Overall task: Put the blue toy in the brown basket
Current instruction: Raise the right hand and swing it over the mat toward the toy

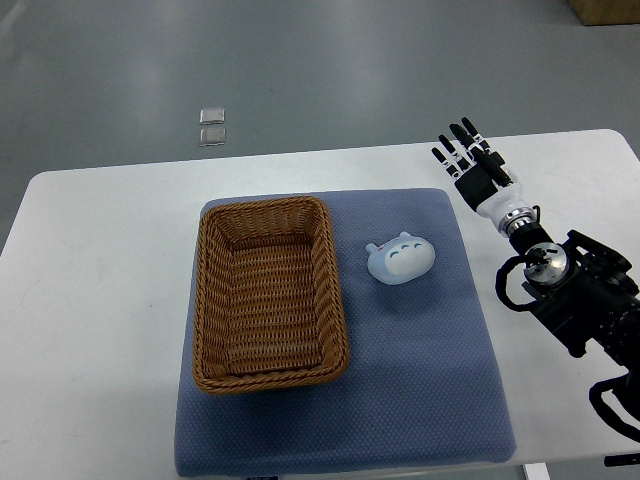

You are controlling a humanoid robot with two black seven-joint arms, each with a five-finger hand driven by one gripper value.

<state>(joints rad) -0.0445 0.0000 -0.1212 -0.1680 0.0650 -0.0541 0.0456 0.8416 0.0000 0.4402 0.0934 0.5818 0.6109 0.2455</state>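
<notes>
One right hand (468, 158), fingers spread straight, holding nothing, over the white table (90, 300) past the blue mat (420, 390). One pale blue toy (400, 259) on the mat, well apart from the hand, down to its left. One brown basket (268, 293), empty, just left of the toy, not touching it.

A pale blue toy (400, 259) lies on a blue mat (420, 380) just right of an empty brown wicker basket (268, 293) on a white table (100, 330). The robot's right hand (474, 166), fingers extended, hovers near the mat's far right corner, apart from the toy.
</notes>
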